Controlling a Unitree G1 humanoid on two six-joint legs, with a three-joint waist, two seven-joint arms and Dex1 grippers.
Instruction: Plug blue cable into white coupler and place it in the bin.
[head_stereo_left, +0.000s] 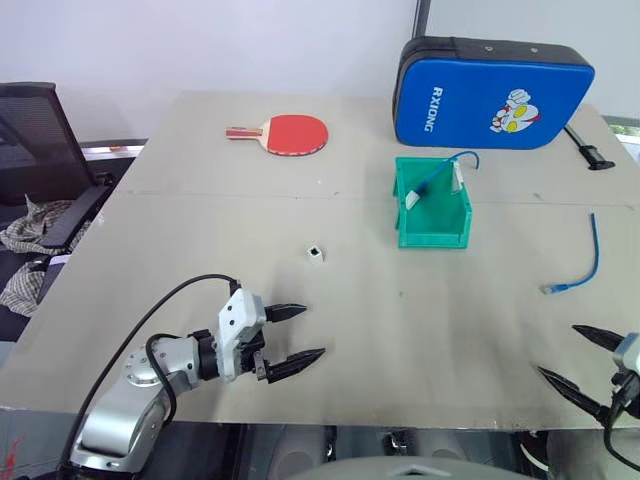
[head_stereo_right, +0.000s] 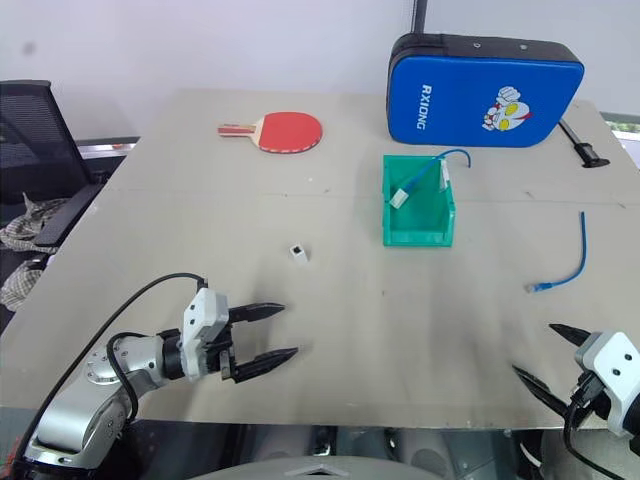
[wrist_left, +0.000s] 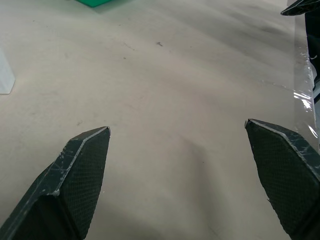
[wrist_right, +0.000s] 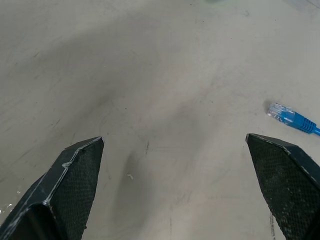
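Both grippers, left (head_stereo_left: 295, 338) and right (head_stereo_left: 585, 362), spread empty at table's (head_stereo_left: 400, 320) near edge; white coupler (head_stereo_left: 315, 252) mid-table, blue cable (head_stereo_left: 580, 270) near right edge.

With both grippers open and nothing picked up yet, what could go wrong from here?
1. The white coupler is tiny, so the left gripper may knock it away.
2. The blue cable lies near the table's right edge; a push could send it off.
3. The bin already holds another cable, inviting confusion.

Blue cable (head_stereo_left: 585, 266), white coupler (head_stereo_left: 316, 252), green bin (head_stereo_left: 432, 226).
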